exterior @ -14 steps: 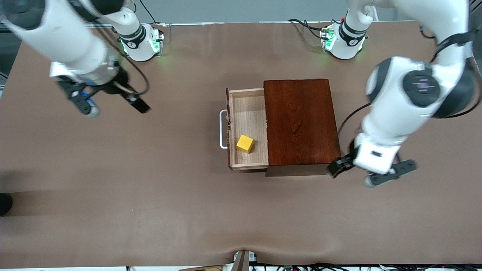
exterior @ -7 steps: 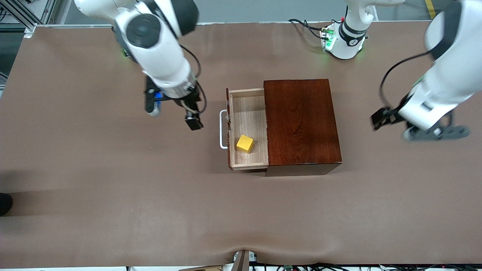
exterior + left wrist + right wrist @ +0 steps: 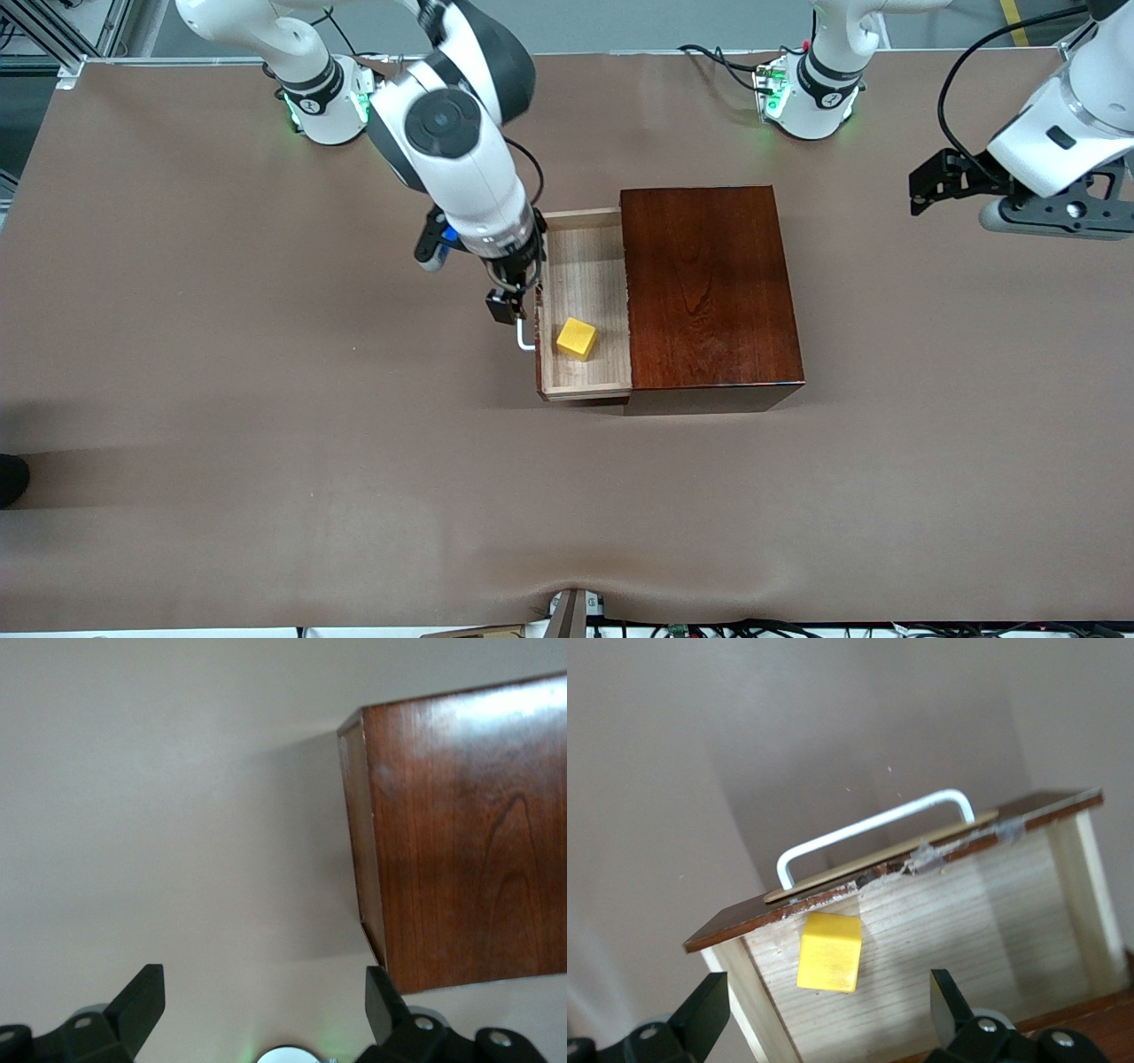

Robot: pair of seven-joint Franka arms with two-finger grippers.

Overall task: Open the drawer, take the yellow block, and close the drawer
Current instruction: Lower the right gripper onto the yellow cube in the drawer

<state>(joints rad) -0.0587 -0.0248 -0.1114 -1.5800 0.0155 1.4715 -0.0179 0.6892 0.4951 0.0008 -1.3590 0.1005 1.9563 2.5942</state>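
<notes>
On the brown tabletop [image 3: 266, 399] I see the dark wooden box [image 3: 709, 288] with its drawer [image 3: 580, 266] pulled out, the yellow block [image 3: 576, 338] lying inside. My right gripper [image 3: 512, 297] hangs over the white handle [image 3: 524, 340], fingers spread wide, empty. My left gripper [image 3: 941, 182] waits over bare tabletop, also wide open.

From the front you can see only the bottom end of the white handle [image 3: 524, 339], because the right arm [image 3: 461, 159] covers the rest. The back part of the drawer [image 3: 585, 301] stays hidden inside the dark wooden box [image 3: 709, 283]. In each wrist view your gripper fingers [image 3: 137, 1005] [image 3: 700, 1014] are cut off by the picture's edge, and the left wrist view shows only one end of the box.
</notes>
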